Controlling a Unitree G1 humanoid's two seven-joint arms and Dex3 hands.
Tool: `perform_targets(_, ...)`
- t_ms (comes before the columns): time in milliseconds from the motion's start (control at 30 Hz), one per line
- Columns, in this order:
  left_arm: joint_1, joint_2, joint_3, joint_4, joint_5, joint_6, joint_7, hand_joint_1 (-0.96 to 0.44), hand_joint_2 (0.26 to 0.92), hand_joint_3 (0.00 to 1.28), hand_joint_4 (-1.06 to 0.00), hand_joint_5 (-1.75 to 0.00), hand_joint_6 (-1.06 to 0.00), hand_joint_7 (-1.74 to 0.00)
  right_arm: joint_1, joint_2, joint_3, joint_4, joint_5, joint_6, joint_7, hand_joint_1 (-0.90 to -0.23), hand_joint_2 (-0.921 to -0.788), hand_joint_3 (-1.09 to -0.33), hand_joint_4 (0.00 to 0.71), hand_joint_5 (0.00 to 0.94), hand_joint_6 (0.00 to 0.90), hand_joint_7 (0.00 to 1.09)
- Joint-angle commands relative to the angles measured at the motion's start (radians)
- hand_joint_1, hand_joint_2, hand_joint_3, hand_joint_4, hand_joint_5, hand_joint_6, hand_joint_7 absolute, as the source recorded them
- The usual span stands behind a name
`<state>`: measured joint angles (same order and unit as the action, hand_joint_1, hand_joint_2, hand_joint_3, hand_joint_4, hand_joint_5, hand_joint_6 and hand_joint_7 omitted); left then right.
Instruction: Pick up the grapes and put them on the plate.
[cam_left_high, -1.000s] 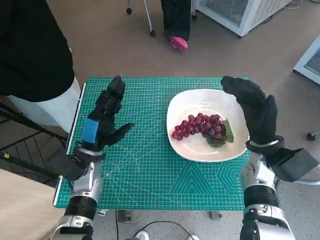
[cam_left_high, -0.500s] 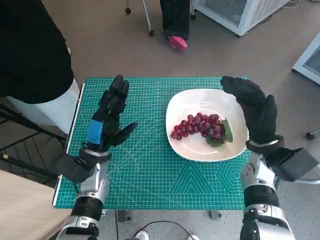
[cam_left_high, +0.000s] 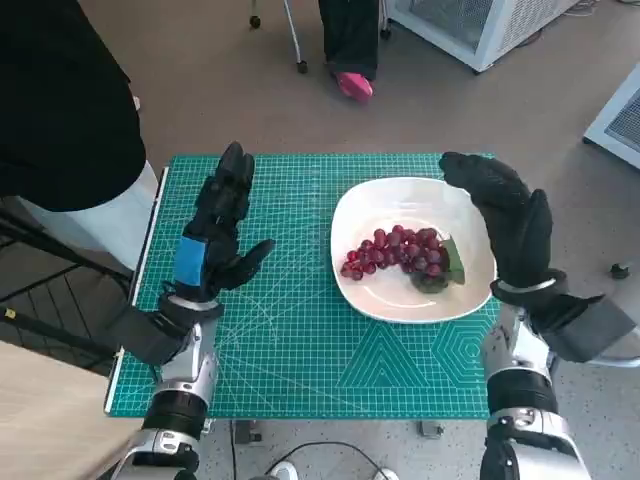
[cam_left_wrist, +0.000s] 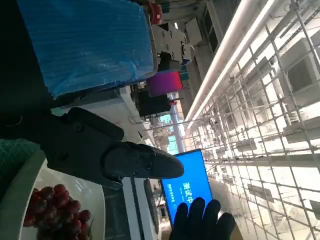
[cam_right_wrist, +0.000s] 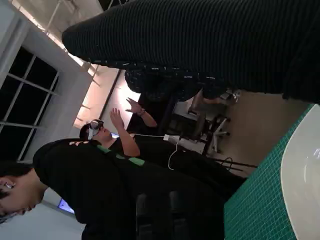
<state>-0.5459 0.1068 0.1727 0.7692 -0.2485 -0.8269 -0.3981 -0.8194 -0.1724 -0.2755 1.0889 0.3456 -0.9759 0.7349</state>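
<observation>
Since the bunch of red grapes (cam_left_high: 397, 252) already lies inside the white plate (cam_left_high: 370, 296), a green leaf tucked against its right side, the placing step reads as done and what remains is, by judgement, only the pulling back of the arms. The bunch sits a little left of the plate's middle, clear of the rim, and nothing touches it. The plate rests on the right half of the green cutting mat (cam_left_high: 290, 340) that covers the tabletop.

The right hand (cam_left_high: 510, 225), in its black knitted glove, hovers over the plate's right edge with fingers spread and slightly arched, holding nothing; its fingertips reach toward the far rim, near the grapes but apart from them. The left hand (cam_left_high: 215, 240), black with blue tape on its back, stands over the mat's left half, well apart from the plate, fingers extended and thumb splayed toward the plate, also empty. The left wrist view shows part of the bunch (cam_left_wrist: 57, 210) in the plate from the side.

The next move probably calls for lifting the right hand up and away without brushing the rim or nudging the bunch. A person in dark clothing (cam_left_high: 60, 100) stands just beside the tabletop's left corner.
</observation>
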Motion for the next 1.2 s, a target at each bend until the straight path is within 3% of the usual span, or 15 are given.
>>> perform_targets(33,-0.008,0.006,0.003,-0.021,-0.001,-0.015,-0.006,-0.61,0.921,0.25,-0.04,0.00,-0.13,0.00,-0.007,-0.001,0.004,0.006,-0.018,0.002,-0.005,-0.449,-0.921,-0.519,0.322,0.001,0.294,0.01)
perform_targets(1200,0.011,0.014,0.012,-0.048,-0.003,0.005,-0.015,-0.51,0.921,0.21,-0.04,0.00,-0.13,0.00,-0.008,0.006,0.004,0.010,-0.013,0.003,-0.004,-0.445,-0.921,-0.522,0.324,0.001,0.295,0.00)
